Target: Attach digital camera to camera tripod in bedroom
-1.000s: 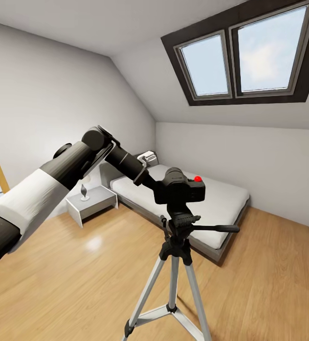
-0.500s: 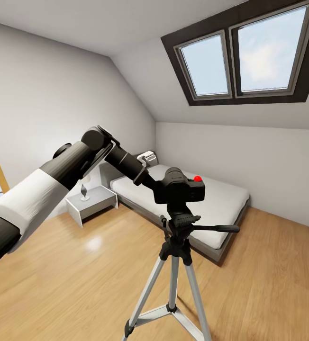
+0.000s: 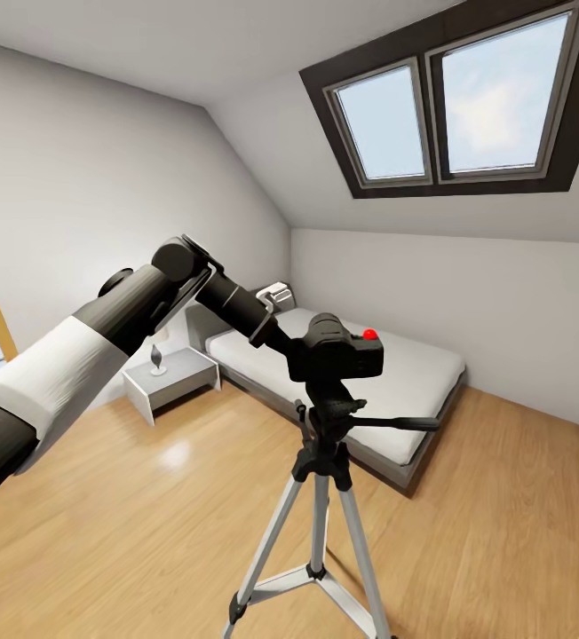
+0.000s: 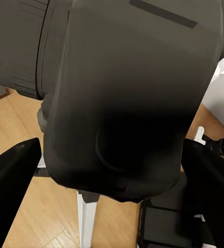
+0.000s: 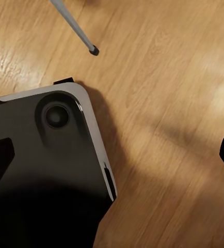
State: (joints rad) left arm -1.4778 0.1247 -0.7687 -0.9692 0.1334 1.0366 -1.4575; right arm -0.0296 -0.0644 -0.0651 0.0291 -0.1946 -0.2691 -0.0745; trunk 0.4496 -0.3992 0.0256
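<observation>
**A:** Anyone else catch the little jump? The whole head view slid a hair, but the camera tripod [image 3: 323, 444] moved more than the room did. Its pan head and legs are now a touch further left and it's sitting tighter under the digital camera [image 3: 343, 355]. The arm and the camera basically didn't budge.

**B:** Yeah, saw that. My guess is the camera base met the mount and the tripod got nudged or snapped into line. So I'd call the attach done or nearly done, with only the letting go left. Can't actually see the joint itself though.

**A:** Pose, going left to right: the left arm [image 3: 103, 337] comes in from the left of the tripod, elbow up, with the forearm angled down to the camera. The camera sits right on top of the tripod's head, red button up. The handle sticks out to the tripod's right, and the bed [image 3: 414, 382] is behind the tripod.

**B:** In the left wrist view the left gripper [image 4: 112, 175] has its fingers [image 4: 11, 181] on either side of the camera body. It looks clamped on it to me.

**A:** The right gripper [image 5: 112, 155] is down low beside the tripod with its fingers spread wide and nothing in them. It's over the wood floor [image 5: 169, 93], near one tripod foot.
</observation>
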